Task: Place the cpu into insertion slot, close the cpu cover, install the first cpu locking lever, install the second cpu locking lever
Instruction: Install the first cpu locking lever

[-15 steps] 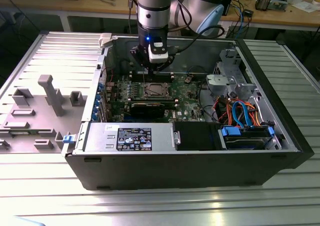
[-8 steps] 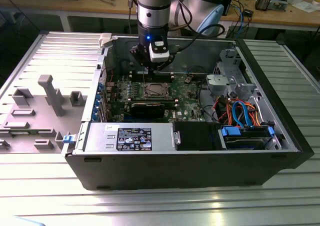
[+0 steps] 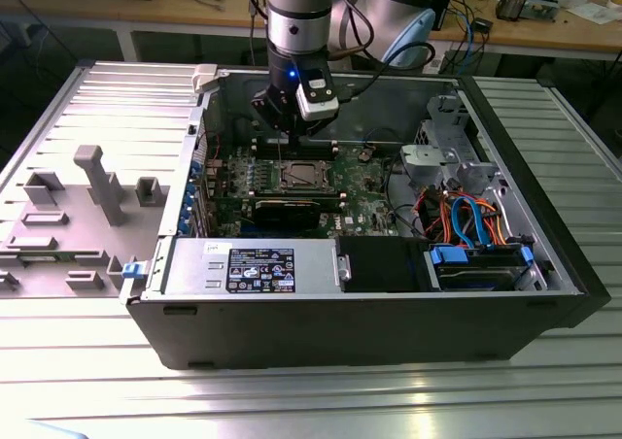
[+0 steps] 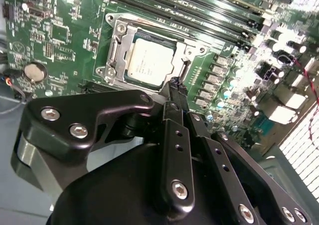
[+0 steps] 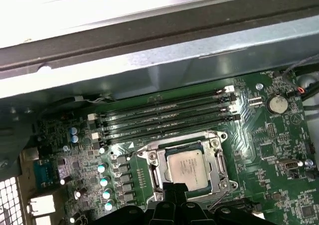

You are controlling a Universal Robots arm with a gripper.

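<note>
gripper (image 4: 174, 85): is hovering over the motherboard (image 4: 55, 31), fingers pinched together, grasping nothing visible.
cpu (image 4: 148, 61): is sitting flat in the insertion slot (image 4: 115, 22), just ahead of the fingertips.
cpu cover (image 4: 119, 46): is lying down, framing the cpu's silvery top.
locking lever (image 5: 220, 197): is showing as a thin wire beside the fingertips; latching cannot be told.
memory slots (image 5: 164, 116): are running parallel beyond the slot, farther from the gripper.

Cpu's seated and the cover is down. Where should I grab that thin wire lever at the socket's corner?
Take the lever near its free end, I'd say, where it angles clear of the cover; further in it hugs the frame. It is a thin rod standing up, so come down from above with the gripper straddling it crosswise.
</note>
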